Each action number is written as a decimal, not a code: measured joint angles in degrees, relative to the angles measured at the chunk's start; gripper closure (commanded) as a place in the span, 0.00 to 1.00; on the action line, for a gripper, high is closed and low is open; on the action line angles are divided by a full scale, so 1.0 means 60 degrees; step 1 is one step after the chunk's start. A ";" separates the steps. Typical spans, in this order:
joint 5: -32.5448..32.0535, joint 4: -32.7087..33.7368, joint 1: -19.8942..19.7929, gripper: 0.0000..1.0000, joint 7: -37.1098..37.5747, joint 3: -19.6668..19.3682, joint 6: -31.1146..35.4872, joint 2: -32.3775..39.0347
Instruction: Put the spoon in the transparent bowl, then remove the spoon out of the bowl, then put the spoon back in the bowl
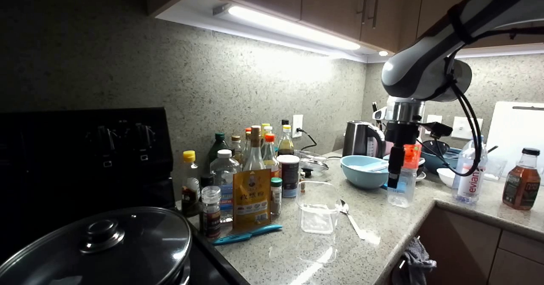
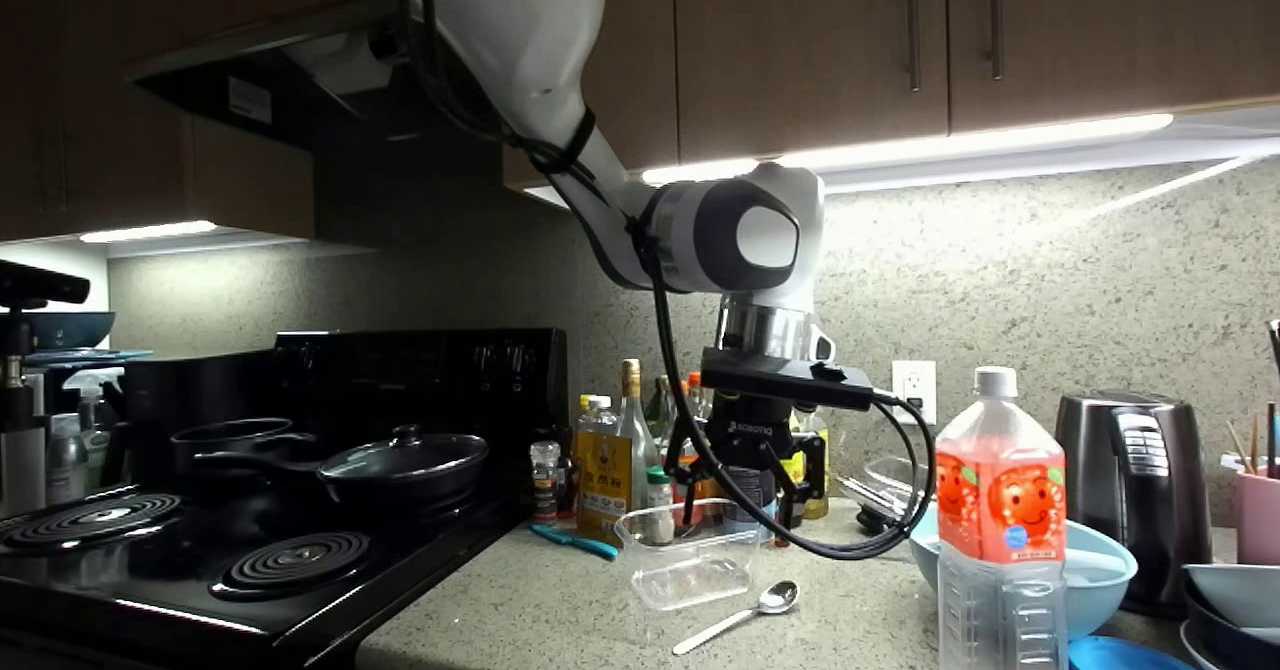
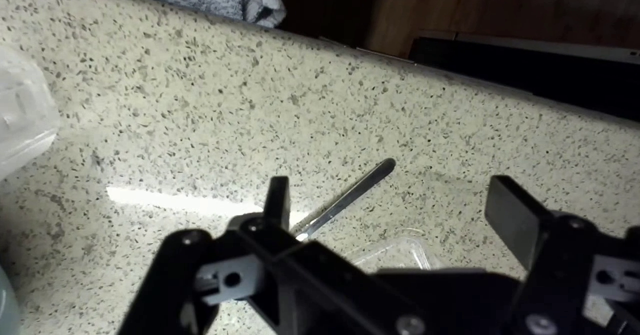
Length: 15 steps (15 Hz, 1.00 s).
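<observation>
Your rounded white-and-grey robot arm [image 2: 735,240] carries black cables [image 2: 845,553]; your black ROBOTIQ-lettered gripper [image 3: 391,195] shows a silvery screw [image 3: 411,324] at five o'clock in the wrist view.

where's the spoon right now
In an exterior view, the spoon lies on the countertop, outside the transparent bowl and just to its right. In the wrist view, its handle shows near the picture's middle.

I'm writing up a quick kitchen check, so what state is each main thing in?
Clear squarish bowl: upright, empty.
Slim silvery spoon: lying on the pale speckled counter, outside the bowl.
Black jaws: open, holding nothing.
Clear glass lid: on the black pan.
Tall red-labelled bottle: upright, capped.
Dark metal kettle: upright.
Long white under-cabinet light: lit.
</observation>
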 measured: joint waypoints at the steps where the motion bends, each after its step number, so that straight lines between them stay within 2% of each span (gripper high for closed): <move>1: -0.0021 0.0070 -0.0024 0.00 0.0023 0.0045 0.0000 0.0105; 6: -0.0018 0.0161 -0.0075 0.00 0.0033 0.0099 0.0062 0.0177; 9: 0.0195 0.0223 -0.0172 0.00 0.0034 0.0429 0.0649 0.0370; 15: 0.0472 0.1130 -0.0301 0.00 0.0108 0.0952 0.1275 0.1584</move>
